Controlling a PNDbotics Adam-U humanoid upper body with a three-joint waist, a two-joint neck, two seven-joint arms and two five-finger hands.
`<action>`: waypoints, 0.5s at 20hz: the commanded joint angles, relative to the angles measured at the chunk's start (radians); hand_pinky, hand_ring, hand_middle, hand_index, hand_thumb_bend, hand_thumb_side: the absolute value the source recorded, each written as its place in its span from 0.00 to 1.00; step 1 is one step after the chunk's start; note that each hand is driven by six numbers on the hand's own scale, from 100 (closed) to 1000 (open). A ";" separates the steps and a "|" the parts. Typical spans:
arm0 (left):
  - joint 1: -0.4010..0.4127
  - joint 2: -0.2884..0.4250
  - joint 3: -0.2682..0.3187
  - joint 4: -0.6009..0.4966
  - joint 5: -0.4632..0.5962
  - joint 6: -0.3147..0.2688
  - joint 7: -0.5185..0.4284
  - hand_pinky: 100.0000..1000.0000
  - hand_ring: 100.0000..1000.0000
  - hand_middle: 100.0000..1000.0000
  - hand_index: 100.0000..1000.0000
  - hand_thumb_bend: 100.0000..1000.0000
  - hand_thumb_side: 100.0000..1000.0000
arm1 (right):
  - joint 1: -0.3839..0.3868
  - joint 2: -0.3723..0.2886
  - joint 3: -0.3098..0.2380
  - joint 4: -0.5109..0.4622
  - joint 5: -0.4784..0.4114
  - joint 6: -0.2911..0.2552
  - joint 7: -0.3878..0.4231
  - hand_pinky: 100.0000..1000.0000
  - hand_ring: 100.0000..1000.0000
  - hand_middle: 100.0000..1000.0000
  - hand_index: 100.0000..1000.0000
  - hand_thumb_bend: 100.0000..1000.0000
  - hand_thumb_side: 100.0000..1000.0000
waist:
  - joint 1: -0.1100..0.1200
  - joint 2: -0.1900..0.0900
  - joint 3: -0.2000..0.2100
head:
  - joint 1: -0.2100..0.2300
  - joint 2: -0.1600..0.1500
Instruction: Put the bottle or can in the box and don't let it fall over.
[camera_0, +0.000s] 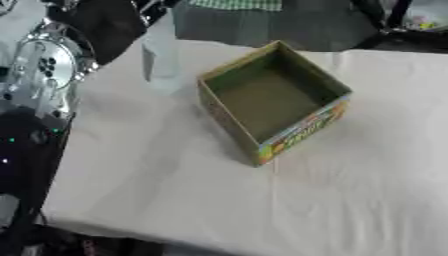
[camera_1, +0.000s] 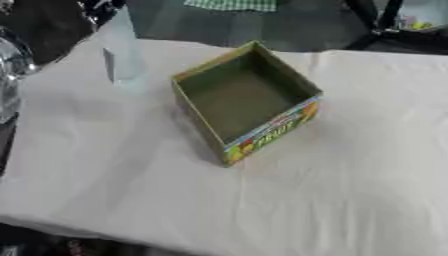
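Blurred clear bottle beside open box

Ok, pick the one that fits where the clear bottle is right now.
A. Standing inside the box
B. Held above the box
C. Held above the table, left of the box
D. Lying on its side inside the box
C: the clear bottle is held above the white-covered table, left of the open box, whose inside shows empty.
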 joint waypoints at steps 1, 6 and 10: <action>-0.046 -0.004 -0.002 -0.016 0.017 0.008 0.009 0.55 0.32 0.15 0.89 0.67 0.67 | -0.022 -0.022 -0.001 -0.006 -0.002 -0.001 0.006 0.77 0.69 0.59 0.82 0.00 0.71 | 0.001 -0.018 -0.005 | 0.001 0.001; -0.100 -0.027 -0.009 -0.004 0.037 0.011 0.016 0.55 0.32 0.15 0.89 0.67 0.67 | -0.031 -0.018 0.004 -0.006 -0.001 -0.002 0.011 0.77 0.69 0.59 0.82 0.00 0.71 | 0.007 -0.015 -0.016 | 0.008 -0.002; -0.142 -0.050 -0.018 0.010 0.052 0.012 0.020 0.56 0.32 0.15 0.89 0.67 0.67 | -0.040 -0.013 0.011 -0.004 -0.002 -0.002 0.018 0.77 0.69 0.59 0.82 0.00 0.71 | 0.010 -0.013 -0.027 | 0.017 0.000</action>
